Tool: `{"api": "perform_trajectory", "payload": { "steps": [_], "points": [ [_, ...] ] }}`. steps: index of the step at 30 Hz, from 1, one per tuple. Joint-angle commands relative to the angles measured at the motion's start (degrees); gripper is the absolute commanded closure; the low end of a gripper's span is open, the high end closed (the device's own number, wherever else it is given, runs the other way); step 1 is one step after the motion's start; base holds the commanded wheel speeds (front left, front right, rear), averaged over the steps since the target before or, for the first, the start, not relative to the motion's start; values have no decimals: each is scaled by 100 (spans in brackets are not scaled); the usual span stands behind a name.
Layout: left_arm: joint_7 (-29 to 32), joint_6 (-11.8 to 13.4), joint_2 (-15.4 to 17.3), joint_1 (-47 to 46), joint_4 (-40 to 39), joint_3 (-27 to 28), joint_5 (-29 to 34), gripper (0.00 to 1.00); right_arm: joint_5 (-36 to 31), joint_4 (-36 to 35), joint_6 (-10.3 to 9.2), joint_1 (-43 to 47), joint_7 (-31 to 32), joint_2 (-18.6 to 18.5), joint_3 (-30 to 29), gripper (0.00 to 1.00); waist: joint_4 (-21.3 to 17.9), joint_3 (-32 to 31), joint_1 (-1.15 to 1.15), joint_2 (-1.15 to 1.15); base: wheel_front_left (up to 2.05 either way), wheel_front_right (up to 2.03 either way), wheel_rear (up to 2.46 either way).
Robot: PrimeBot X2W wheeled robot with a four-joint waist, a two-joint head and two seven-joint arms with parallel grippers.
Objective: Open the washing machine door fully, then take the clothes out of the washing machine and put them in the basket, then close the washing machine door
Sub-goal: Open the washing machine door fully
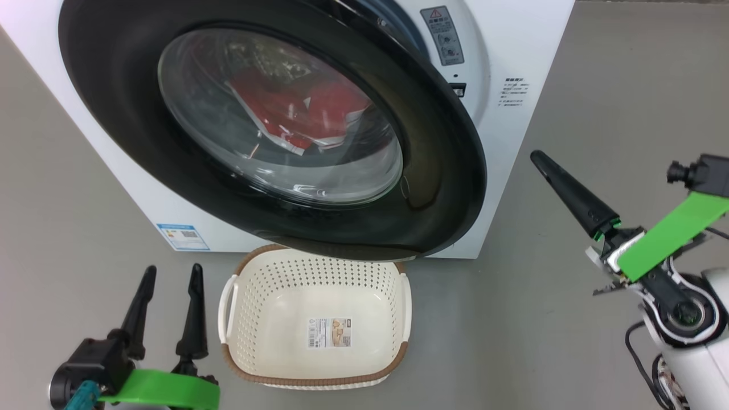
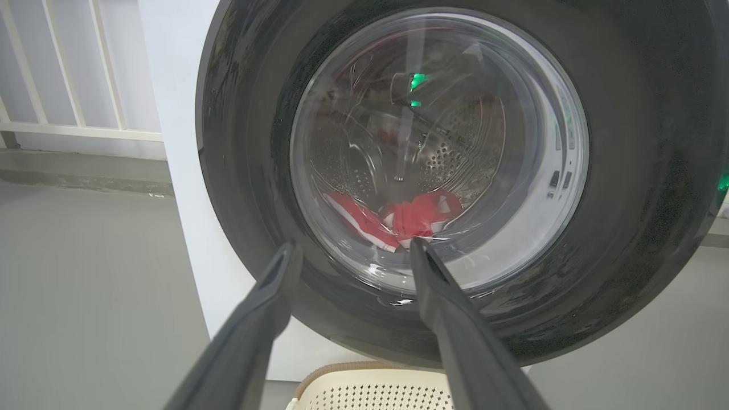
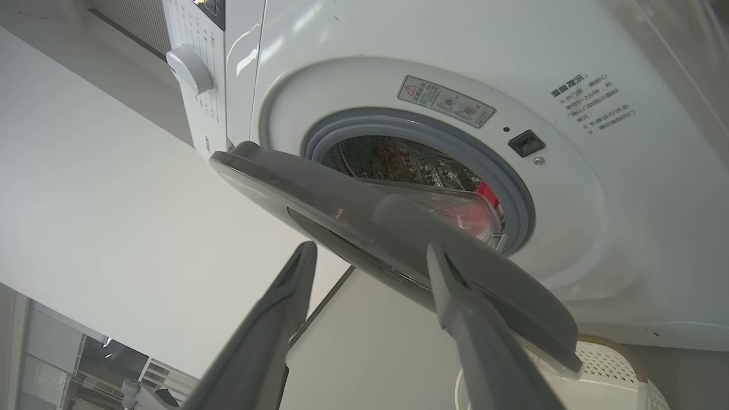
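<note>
Here, grey floor (image 1: 529,341) under the basket (image 1: 253,324).

Grey floor (image 1: 45,199) is seen on all sides; washer (image 1: 529,57) is stood on it at upper centre, basket (image 1: 256,324) at lower centre.

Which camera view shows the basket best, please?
The head view: the basket sits nearly whole on the floor, empty, its far rim under the door. The left wrist view catches a strip of it; the right wrist view, a corner behind the door's edge.
</note>
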Motion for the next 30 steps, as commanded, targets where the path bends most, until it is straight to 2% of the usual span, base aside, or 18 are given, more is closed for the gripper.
{"api": "perform_trajectory", "payload": {
  "steps": [1,11,20,25,30],
  "points": [
    [-54,-17,107,-45,-152,193,28,0,-89,-220,9,54,-85,-100,73,0,-17,-14,0,0,0,0,0],
    [-54,-17,105,13,-194,219,32,0,-1181,-690,9,567,-1459,-468,554,0,-88,-42,0,0,0,0,0],
    [-54,-17,105,32,-237,226,38,0,-2322,-432,9,786,-2892,-787,1083,0,-113,-22,0,0,0,0,0],
    [-54,-17,106,40,-260,226,36,0,-3194,-104,9,795,-3084,-673,1021,0,-124,-7,0,0,0,0,0],
    [-54,-17,106,37,-277,234,30,0,-4117,-128,9,964,-3093,-263,532,0,-123,15,0,0,0,0,0]
  ]
}}
